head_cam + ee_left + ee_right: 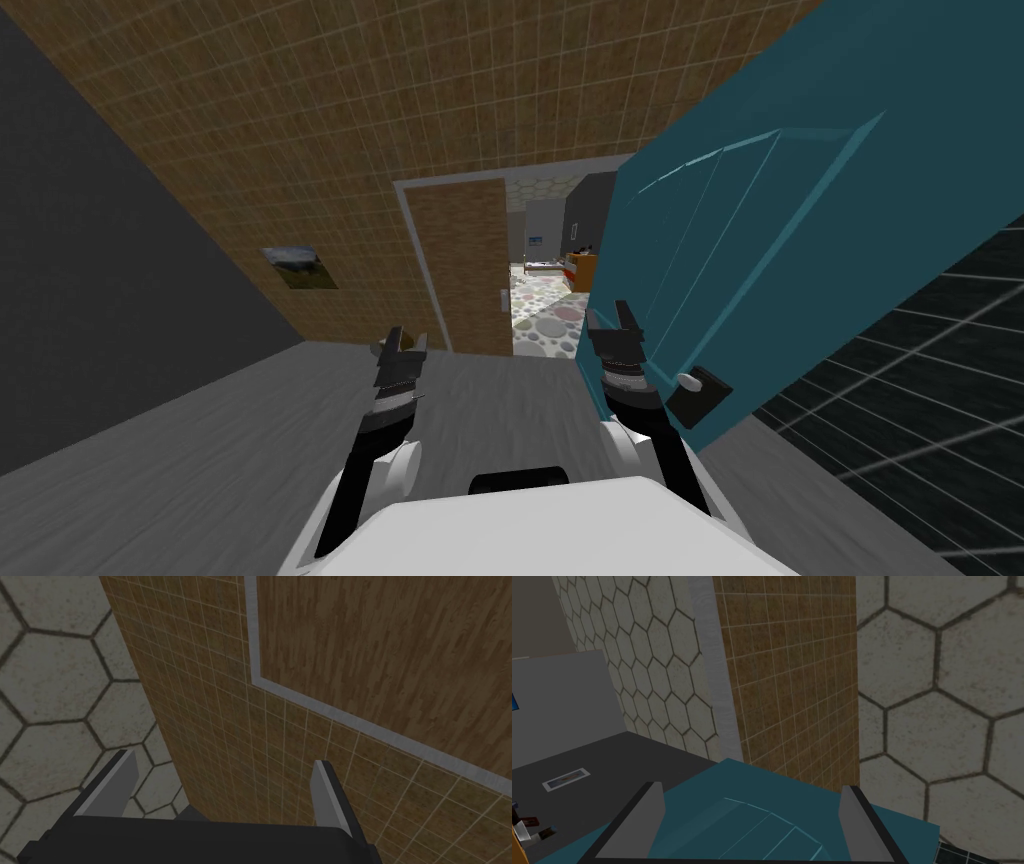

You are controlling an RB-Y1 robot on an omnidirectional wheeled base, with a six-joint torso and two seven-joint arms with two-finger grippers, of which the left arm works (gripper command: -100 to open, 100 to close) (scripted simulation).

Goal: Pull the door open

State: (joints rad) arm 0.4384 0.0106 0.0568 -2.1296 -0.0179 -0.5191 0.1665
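Teal door (760, 230) fills right of head frame, standing ajar; knob (688, 381) lower right, just right of right gripper (614, 320), the nearer arm; left gripper (407, 342) centre-left. Left wrist: fingers (119, 786) spread, empty. Right wrist: fingers (853, 818) spread, door panel beyond them

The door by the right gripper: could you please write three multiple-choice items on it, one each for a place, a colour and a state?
1. Where is the door's handle relative to the right gripper?
A between its fingers
B apart, to its right
C to its left
2. What colour is the door?
A teal
B red
C white
3. How is the right gripper?
A shut on the handle
B open, holding nothing
C shut, empty
Answers: 1 B, the head view shows a gap between them; 2 A, its panel is teal; 3 B, the right wrist view shows its fingers spread apart.
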